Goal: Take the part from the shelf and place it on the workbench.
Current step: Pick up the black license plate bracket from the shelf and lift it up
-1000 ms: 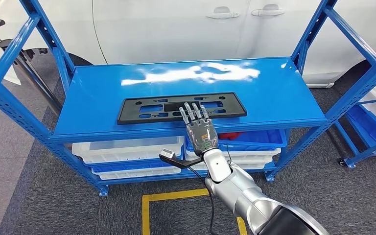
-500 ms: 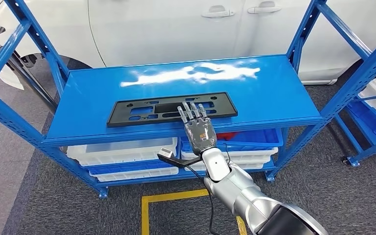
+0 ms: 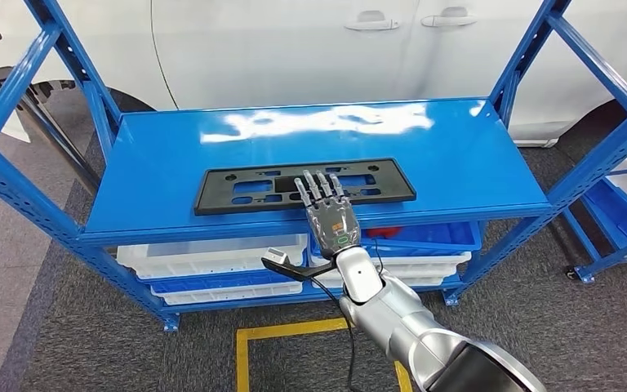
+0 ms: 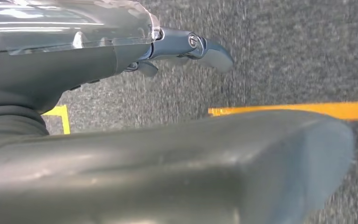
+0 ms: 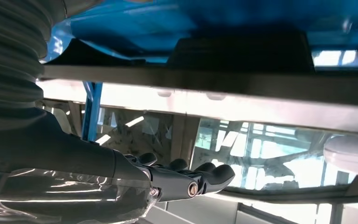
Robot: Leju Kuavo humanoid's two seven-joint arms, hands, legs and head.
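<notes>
A long black plate with cut-outs, the part (image 3: 237, 189), lies flat near the front edge of the blue shelf's top board (image 3: 441, 155). My right hand (image 3: 331, 214) is raised in front of that edge, fingers straight and apart, holding nothing. Its fingertips overlap the part's middle right; I cannot tell whether they touch it. In the right wrist view the right hand (image 5: 186, 182) stretches out flat, and the part (image 5: 242, 51) shows as a dark slab on the blue board. My left hand (image 4: 200, 46) hangs over the grey carpet with nothing in it, fingers loosely extended.
White bins (image 3: 212, 253) and a blue bin (image 3: 433, 235) sit on the lower shelf level. A white car (image 3: 294, 49) stands right behind the rack. A second blue rack (image 3: 620, 204) stands at the right. Yellow tape (image 3: 286, 328) marks the carpet in front.
The whole picture has shifted slightly left and back, so the camera moved. My right hand stays at the part's near edge, fingers still spread.
</notes>
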